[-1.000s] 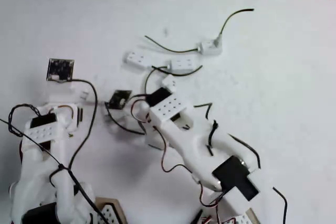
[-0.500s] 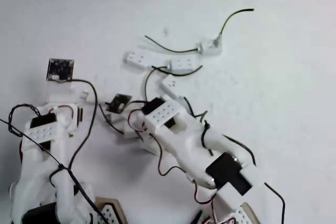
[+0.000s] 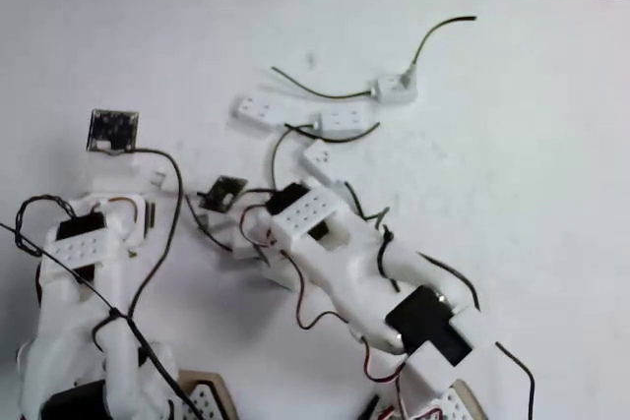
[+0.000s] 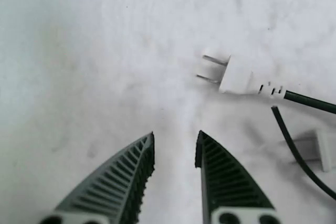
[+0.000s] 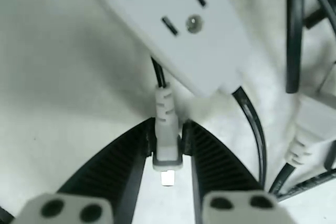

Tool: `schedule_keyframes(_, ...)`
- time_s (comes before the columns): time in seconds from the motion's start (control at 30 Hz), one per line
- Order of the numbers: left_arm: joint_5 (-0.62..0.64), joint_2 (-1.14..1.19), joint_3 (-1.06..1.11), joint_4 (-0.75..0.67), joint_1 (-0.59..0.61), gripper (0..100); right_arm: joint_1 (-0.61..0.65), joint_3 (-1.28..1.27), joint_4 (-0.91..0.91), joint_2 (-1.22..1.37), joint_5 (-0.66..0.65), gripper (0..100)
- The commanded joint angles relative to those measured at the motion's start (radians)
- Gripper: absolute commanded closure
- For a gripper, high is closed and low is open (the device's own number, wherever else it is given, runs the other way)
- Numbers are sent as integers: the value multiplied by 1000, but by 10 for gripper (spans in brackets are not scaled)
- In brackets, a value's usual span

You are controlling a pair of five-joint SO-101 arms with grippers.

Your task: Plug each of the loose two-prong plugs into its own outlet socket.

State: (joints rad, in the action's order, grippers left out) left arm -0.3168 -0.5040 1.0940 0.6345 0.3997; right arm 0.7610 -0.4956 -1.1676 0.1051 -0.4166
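Clamping: right gripper (image 5: 168, 125) is squeezed tight on a white plug (image 5: 168, 148)
Just ahead: outlet socket (image 5: 184, 24) sits right past the fingertips, with the plug's cord ducking under it
Other side: left gripper (image 4: 175, 137) has its fingers apart, nothing between them
Nearby: loose plug (image 4: 239, 74) lies flat on the table (image 4: 79, 51) just beyond it, left-middle of the high view
Further out: more sockets (image 3: 342, 122), upper middle of the high view

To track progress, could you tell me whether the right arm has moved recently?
Yes: the right arm drew back toward its own base, away from the outlet socket.
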Motion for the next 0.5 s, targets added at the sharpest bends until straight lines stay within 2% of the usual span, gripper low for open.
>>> schedule_keyframes(0.0, 3, -35, -8, -20, -8, 861, 4, 66, -33, -8, 8, 924)
schedule_keyframes(0.17, 3, -35, -8, -20, -8, 861, 7, 94, -58, 1, 12, 923)
schedule_keyframes(0.3, 3, -35, -8, -20, -8, 861, 7, 84, -58, 16, 14, 861)
schedule_keyframes(0.47, 3, -35, -8, -20, -8, 861, 7, 106, -51, 64, 9, 899)
